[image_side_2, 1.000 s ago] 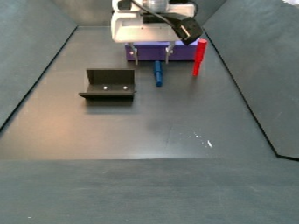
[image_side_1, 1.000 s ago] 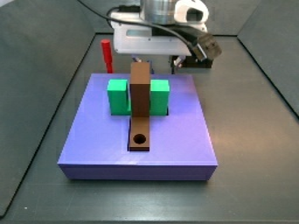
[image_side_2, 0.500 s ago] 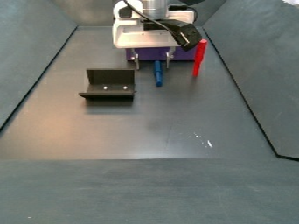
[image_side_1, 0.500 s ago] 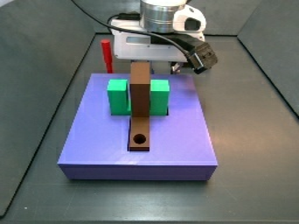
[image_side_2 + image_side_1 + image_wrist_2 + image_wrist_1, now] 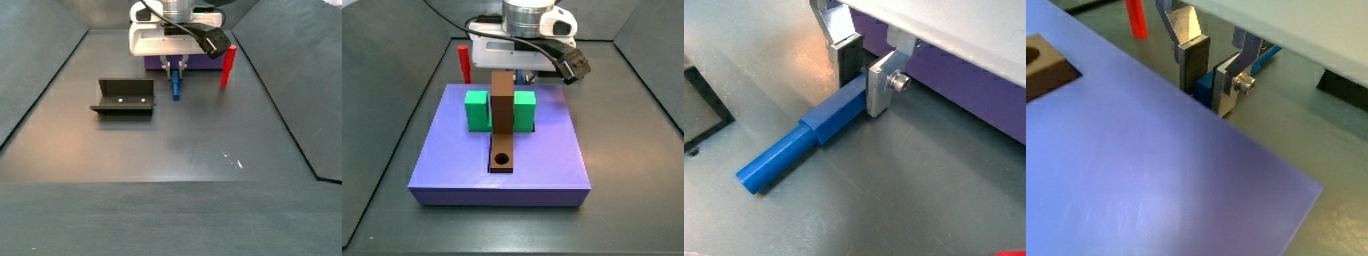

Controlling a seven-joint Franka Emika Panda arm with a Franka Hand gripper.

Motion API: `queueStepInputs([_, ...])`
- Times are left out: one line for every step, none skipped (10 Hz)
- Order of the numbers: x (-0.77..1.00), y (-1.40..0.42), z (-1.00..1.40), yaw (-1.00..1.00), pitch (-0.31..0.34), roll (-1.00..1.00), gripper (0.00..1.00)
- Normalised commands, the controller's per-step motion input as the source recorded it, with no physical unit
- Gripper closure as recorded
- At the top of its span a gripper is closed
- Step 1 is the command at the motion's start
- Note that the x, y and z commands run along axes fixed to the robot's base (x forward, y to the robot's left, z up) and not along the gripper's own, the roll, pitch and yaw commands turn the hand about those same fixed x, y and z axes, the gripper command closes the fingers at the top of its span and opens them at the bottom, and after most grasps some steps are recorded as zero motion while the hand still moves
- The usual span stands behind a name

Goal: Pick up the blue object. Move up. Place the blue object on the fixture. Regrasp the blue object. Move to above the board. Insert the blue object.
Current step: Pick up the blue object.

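Observation:
The blue peg [image 5: 798, 150] lies flat on the dark floor beside the purple board [image 5: 543, 150], and a side view shows it too [image 5: 175, 88]. My gripper [image 5: 865, 92] is down at the floor behind the board, shut on the peg's near end, with a finger pad on each side. It also shows in a side view [image 5: 170, 66]. The peg still rests on the floor. The fixture [image 5: 123, 97] stands apart from the peg. In a side view the board hides my fingertips and only the white hand [image 5: 523, 45] shows.
The board carries a green block [image 5: 477, 110] and a brown bar [image 5: 502, 125] with a round hole. An upright red peg [image 5: 227, 65] stands close by the gripper at the board's back edge. Dark sloping walls ring the floor.
My gripper has come down from just above the floor onto the blue peg's end. The peg has shifted slightly; the board and fixture have not moved.

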Motion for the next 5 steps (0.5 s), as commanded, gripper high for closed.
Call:
queueStepInputs([0.0, 0.0, 0.0, 0.0, 0.0, 0.0, 1.0])
queueStepInputs([0.0, 0.0, 0.0, 0.0, 0.0, 0.0, 1.0])
queueStepInputs([0.0, 0.0, 0.0, 0.0, 0.0, 0.0, 1.0])
queueStepInputs([0.0, 0.0, 0.0, 0.0, 0.0, 0.0, 1.0])
queueStepInputs([0.0, 0.0, 0.0, 0.0, 0.0, 0.0, 1.0])
